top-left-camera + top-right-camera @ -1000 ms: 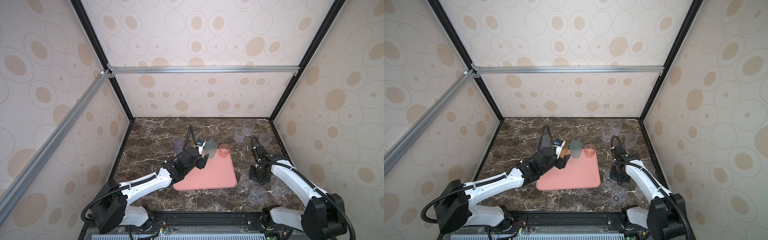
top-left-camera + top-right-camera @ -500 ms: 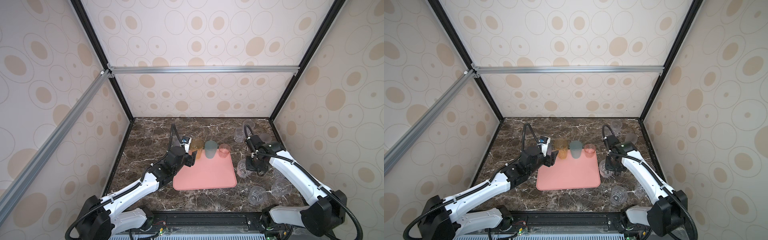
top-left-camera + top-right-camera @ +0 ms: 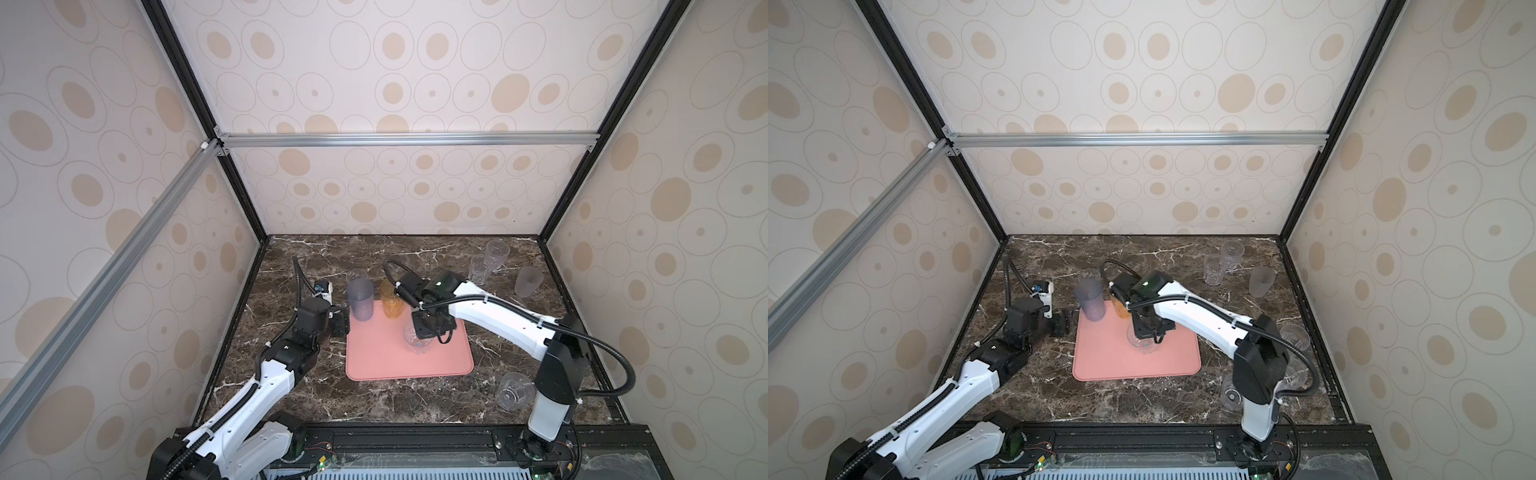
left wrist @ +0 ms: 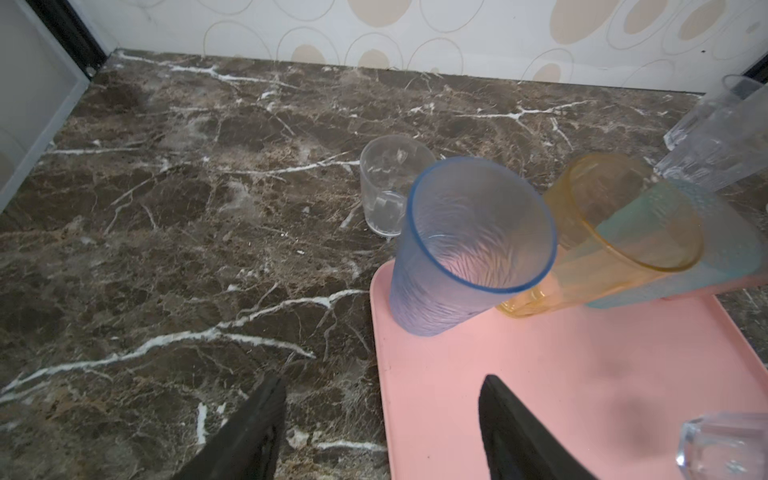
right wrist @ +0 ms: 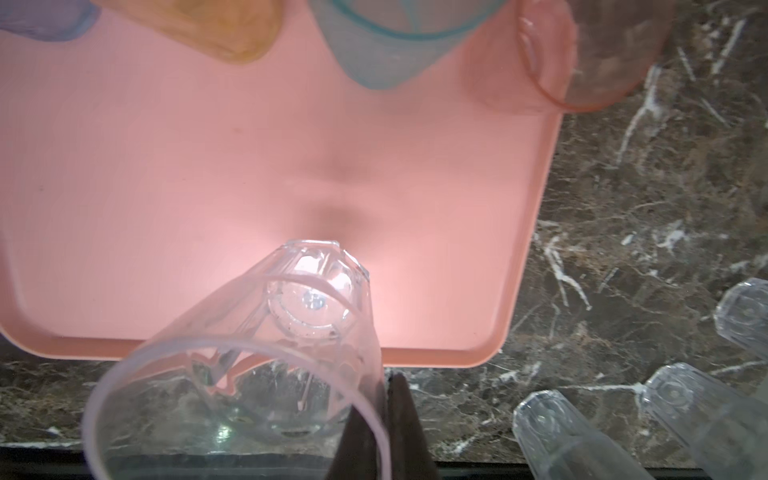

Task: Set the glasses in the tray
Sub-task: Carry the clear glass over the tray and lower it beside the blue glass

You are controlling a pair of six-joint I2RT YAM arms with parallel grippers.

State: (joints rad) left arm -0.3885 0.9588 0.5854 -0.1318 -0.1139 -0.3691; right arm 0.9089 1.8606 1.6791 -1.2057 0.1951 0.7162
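While gripping the clear glass (image 5: pixel 291 332) by its rim in the right pincer (image 5: pixel 384 399) over the middle of the tray (image 5: pixel 166 166), carry it further left, lower it, seat its base flat, then release, parking the wide, empty left pincer (image 4: pixel 382 384) at the tray's edge.

Near the middle of the surface (image 3: pixel 415 249), the tray (image 3: pixel 382 361). Along the tray's far edge, left to right: first tumbler (image 3: pixel 360 300) in the far left corner, second tumbler (image 3: pixel 391 303) just beside it, third tumbler (image 5: pixel 374 54), fourth tumbler (image 5: pixel 590 54) at the far right corner. Over the tray's middle, held tumbler (image 3: pixel 417 341) in the right gripper (image 5: pixel 384 424). On the surface just behind the tray's far left corner, small tumbler (image 3: pixel 357 274). At the tray's left edge, near that same corner, the left gripper (image 4: pixel 382 382). Toward the surface's far right corner, rear tumbler (image 3: pixel 496 253), neighbour tumbler (image 3: pixel 478 270) just before it to the left, and edge tumbler (image 3: pixel 528 281) near the right edge. Near the front right corner, front tumbler (image 3: pixel 513 390)
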